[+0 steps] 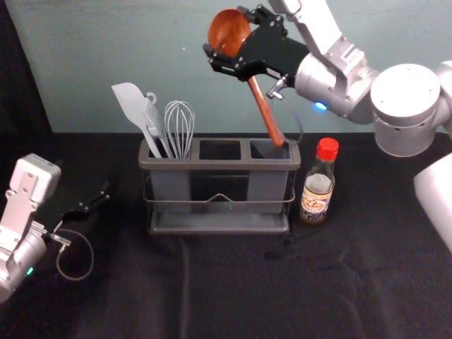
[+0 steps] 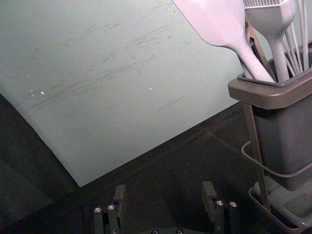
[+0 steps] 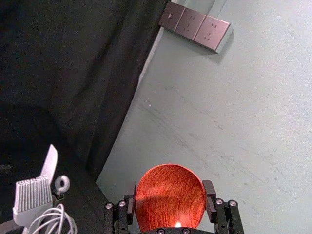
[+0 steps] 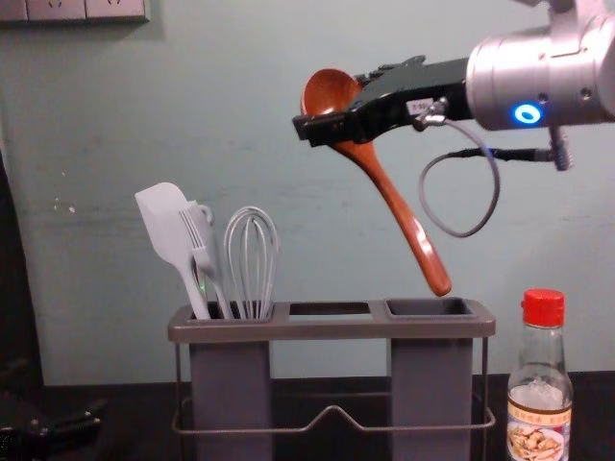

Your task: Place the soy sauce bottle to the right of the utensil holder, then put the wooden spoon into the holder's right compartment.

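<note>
My right gripper (image 1: pixel 236 44) is high above the utensil holder (image 1: pixel 219 164), shut on the bowl of the wooden spoon (image 1: pixel 266 113). In the right wrist view the spoon's bowl (image 3: pixel 170 197) sits between the fingers of the right gripper (image 3: pixel 169 204). The spoon's handle slants down, and its tip (image 4: pixel 439 282) hangs just above the holder's right compartment (image 4: pixel 429 308). The soy sauce bottle (image 1: pixel 318 182) stands upright to the right of the holder, red cap on. My left gripper (image 1: pixel 95 201) waits low at the left; its own wrist view shows the left gripper (image 2: pixel 163 204) open and empty.
A white spatula (image 4: pixel 165 226), a brush and a whisk (image 4: pixel 252 259) stand in the holder's left compartment. The middle compartment (image 1: pixel 219 150) holds nothing visible. A pale wall (image 1: pixel 127 56) rises behind the black-covered table (image 1: pixel 233 289).
</note>
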